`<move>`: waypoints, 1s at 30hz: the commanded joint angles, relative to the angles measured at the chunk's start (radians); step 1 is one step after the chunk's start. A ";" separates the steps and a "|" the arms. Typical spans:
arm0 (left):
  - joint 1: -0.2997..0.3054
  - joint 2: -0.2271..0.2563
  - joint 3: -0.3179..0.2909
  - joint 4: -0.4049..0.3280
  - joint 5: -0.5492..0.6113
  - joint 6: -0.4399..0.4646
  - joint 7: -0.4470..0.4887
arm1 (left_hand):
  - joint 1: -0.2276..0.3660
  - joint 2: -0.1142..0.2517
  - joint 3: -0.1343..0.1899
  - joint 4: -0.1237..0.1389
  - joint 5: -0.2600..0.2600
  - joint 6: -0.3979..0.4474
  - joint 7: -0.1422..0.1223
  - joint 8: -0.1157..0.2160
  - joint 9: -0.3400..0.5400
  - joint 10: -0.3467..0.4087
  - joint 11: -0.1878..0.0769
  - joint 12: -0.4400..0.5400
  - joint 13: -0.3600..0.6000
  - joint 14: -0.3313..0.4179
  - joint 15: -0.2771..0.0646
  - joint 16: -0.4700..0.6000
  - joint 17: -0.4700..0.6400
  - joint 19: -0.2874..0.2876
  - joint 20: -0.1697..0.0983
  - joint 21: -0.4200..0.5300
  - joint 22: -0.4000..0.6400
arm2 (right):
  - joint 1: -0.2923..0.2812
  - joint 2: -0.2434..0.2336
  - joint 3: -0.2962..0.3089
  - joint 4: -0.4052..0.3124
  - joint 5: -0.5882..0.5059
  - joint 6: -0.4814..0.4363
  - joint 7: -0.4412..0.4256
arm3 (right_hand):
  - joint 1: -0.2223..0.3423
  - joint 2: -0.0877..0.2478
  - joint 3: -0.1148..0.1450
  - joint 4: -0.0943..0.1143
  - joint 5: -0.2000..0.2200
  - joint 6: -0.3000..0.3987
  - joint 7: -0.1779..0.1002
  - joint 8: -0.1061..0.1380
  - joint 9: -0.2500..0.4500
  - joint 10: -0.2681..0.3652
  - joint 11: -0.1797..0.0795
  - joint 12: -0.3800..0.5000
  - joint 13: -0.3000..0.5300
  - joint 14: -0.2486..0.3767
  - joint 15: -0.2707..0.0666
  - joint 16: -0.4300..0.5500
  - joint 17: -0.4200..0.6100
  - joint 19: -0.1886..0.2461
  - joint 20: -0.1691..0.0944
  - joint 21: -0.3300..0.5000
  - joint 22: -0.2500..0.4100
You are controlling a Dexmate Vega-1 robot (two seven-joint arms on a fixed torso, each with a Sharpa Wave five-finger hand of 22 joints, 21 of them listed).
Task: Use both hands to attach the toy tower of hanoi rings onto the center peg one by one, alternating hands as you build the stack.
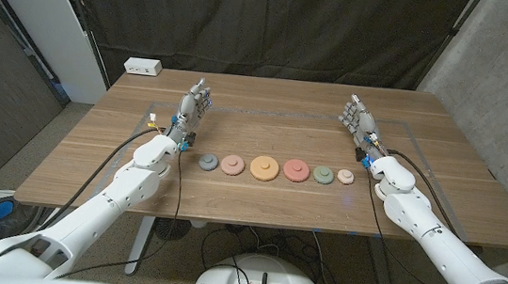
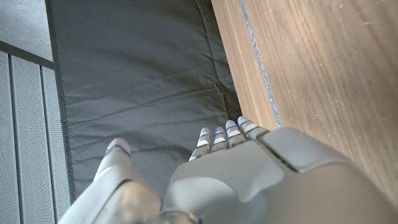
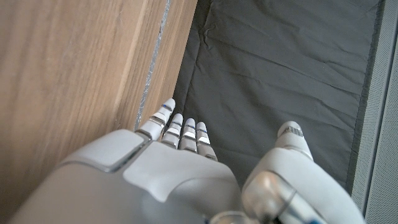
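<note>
You can't make out a center peg among the rings; at this size each disc shows only a small raised hub. The wooden table (image 1: 266,115) stands before a black curtain (image 1: 267,20), with a white box (image 1: 143,67) at its far left corner. Your left hand (image 1: 193,105) and right hand (image 1: 359,120) point forward with fingers apart, holding nothing. Between them lie the rings in a row: grey ring (image 1: 207,163), pink ring (image 1: 233,165), orange ring (image 1: 264,168), red ring (image 1: 294,170), green ring (image 1: 324,175), beige ring (image 1: 346,177).
</note>
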 commanded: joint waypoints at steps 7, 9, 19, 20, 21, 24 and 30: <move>0.052 0.019 -0.016 -0.060 0.002 -0.035 0.009 | 0.004 -0.001 0.009 -0.001 0.007 0.013 0.009 0.010 0.003 0.007 0.000 0.008 0.003 0.001 -0.005 0.008 0.004 -0.002 0.005 0.009 0.004 | -0.025 0.000 -0.006 -0.037 -0.026 0.027 -0.019 | 0.006 0.000 0.008 0.000 0.005 0.008 0.012 0.007 0.005 0.016 0.007 0.010 0.004 0.016 0.004 0.013 -0.001 0.019 0.000 0.009 0.002; 0.059 0.022 -0.022 -0.069 0.001 -0.042 0.012 | 0.004 0.000 0.009 -0.001 0.007 0.015 0.009 0.010 0.003 0.009 0.000 0.009 0.003 0.004 -0.006 0.009 0.004 -0.002 0.006 0.009 0.004 | -0.036 -0.005 -0.002 -0.057 -0.028 0.025 -0.031 | 0.006 0.000 0.008 0.000 0.005 0.008 0.010 0.007 0.005 0.022 0.004 0.012 0.004 0.020 0.003 0.014 -0.001 0.023 0.002 0.010 0.002; 0.074 0.047 -0.030 -0.100 0.009 -0.024 0.026 | 0.008 0.008 0.011 -0.003 0.007 0.033 0.007 0.015 0.003 0.024 -0.002 0.014 0.003 0.021 -0.010 0.013 0.004 0.013 0.012 0.015 0.004 | -0.061 -0.012 -0.001 -0.093 -0.049 0.039 -0.058 | 0.006 0.002 0.008 -0.001 0.005 0.045 0.003 0.019 0.006 0.056 0.005 0.020 0.003 0.059 0.005 0.028 -0.006 0.055 0.005 0.018 0.003; 0.078 0.052 -0.030 -0.109 0.016 -0.015 0.037 | 0.009 0.012 0.012 -0.003 0.007 0.037 0.006 0.014 0.003 0.030 -0.002 0.016 0.003 0.027 -0.011 0.014 0.004 0.039 0.008 0.025 0.005 | -0.060 -0.012 -0.003 -0.090 -0.054 0.044 -0.057 | 0.006 0.002 0.008 -0.001 0.005 0.051 0.005 0.021 0.006 0.065 0.005 0.022 0.003 0.065 0.005 0.030 -0.007 0.061 0.005 0.020 0.003; 0.082 0.056 -0.029 -0.117 0.025 -0.009 0.052 | 0.010 0.014 0.012 -0.005 0.006 0.046 -0.001 0.015 0.002 0.038 -0.008 0.018 0.002 0.037 -0.019 0.016 0.004 0.069 -0.002 0.035 0.005 | -0.059 -0.010 -0.003 -0.087 -0.054 0.048 -0.055 | 0.006 0.003 0.007 -0.001 0.005 0.057 0.005 0.022 0.006 0.074 0.004 0.024 0.003 0.074 0.005 0.033 -0.007 0.070 0.005 0.023 0.003; 0.089 0.066 -0.030 -0.126 0.037 -0.003 0.063 | 0.010 0.016 0.011 -0.008 0.005 0.056 -0.009 0.015 0.002 0.052 -0.020 0.021 0.002 0.059 -0.030 0.022 0.005 0.104 -0.010 0.046 0.007 | -0.054 -0.005 -0.007 -0.076 -0.060 0.060 -0.048 | 0.006 0.003 0.007 -0.002 0.004 0.072 0.004 0.025 0.006 0.091 0.004 0.028 0.003 0.092 0.003 0.039 -0.009 0.085 0.005 0.026 0.004; 0.100 0.066 -0.035 -0.133 0.029 -0.001 0.067 | 0.010 0.017 0.010 -0.011 0.005 0.069 -0.023 0.014 0.002 0.073 -0.039 0.025 0.002 0.096 -0.038 0.030 0.007 0.146 0.008 0.058 0.009 | -0.049 -0.008 -0.009 -0.083 -0.052 0.038 -0.046 | 0.006 0.004 0.007 -0.002 0.005 0.084 -0.008 0.023 0.006 0.099 -0.010 0.023 0.004 0.146 0.002 0.057 -0.012 0.131 0.011 0.039 0.005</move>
